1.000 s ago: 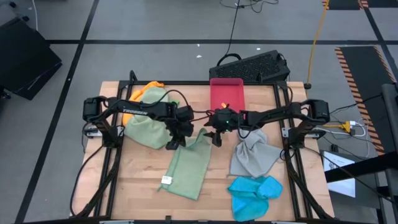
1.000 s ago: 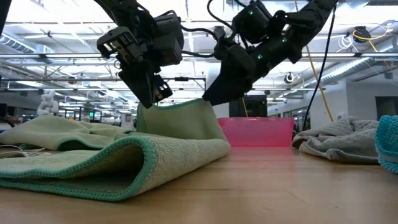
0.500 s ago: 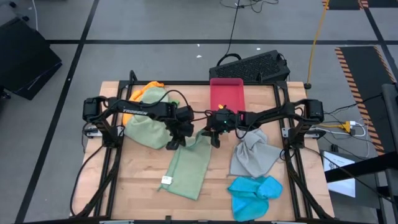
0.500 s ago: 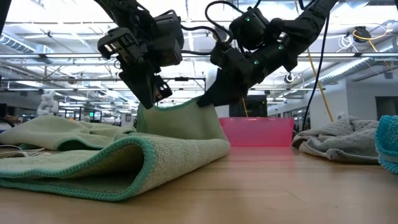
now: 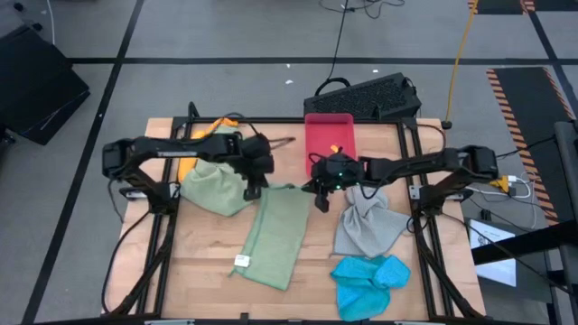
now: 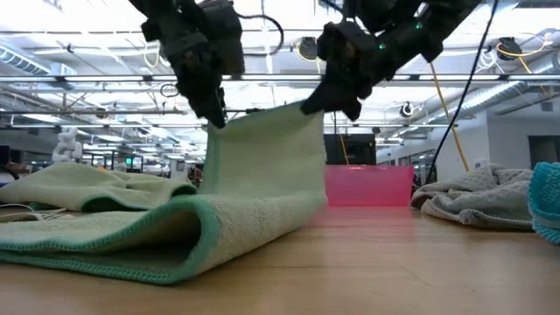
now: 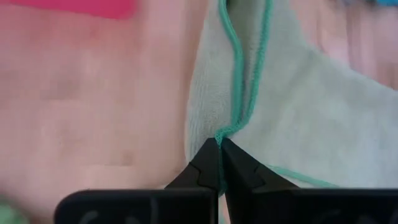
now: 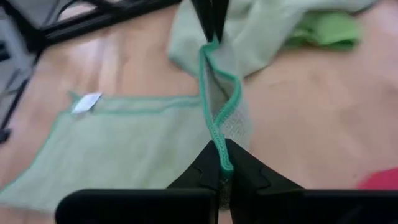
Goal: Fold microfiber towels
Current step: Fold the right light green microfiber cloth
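Behind sage towel (image 5: 275,230), pink tray (image 5: 329,137), orange item inside (image 5: 334,149)

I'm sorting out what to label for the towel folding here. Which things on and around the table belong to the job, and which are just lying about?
Part of the job:
- pale sage towel, far edge pinched and lifted by the left gripper and right gripper
- second sage towel
- orange towel
- grey towel
- blue towel

Lying about:
- pink tray
- keyboard beyond the table

Sage towel (image 5: 275,233) folded mid-table, far edge lifted; grey (image 5: 368,227), blue (image 5: 368,282) crumpled.
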